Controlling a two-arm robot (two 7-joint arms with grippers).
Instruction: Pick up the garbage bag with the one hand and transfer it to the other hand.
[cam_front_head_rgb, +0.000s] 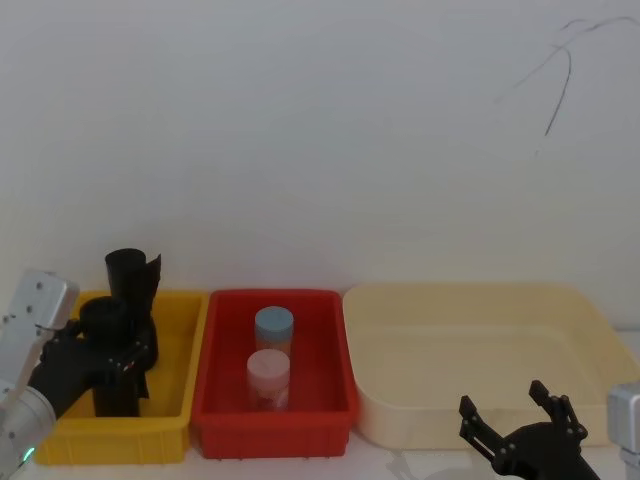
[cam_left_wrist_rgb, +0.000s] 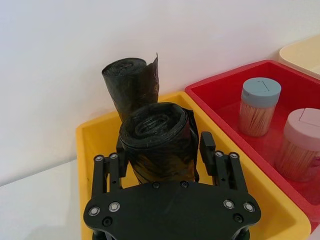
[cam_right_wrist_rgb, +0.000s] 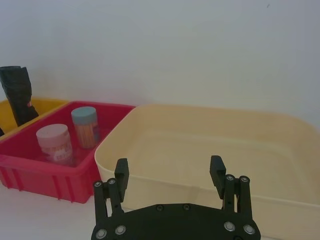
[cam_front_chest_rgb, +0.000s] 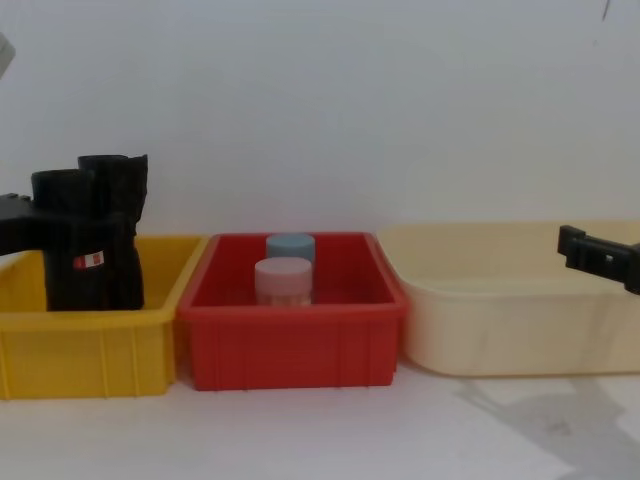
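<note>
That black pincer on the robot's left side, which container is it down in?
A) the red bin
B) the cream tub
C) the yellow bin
C: the left pincer is at the upright garbage bag inside the yellow bin, while the right pincer hangs open before the cream tub.
</note>
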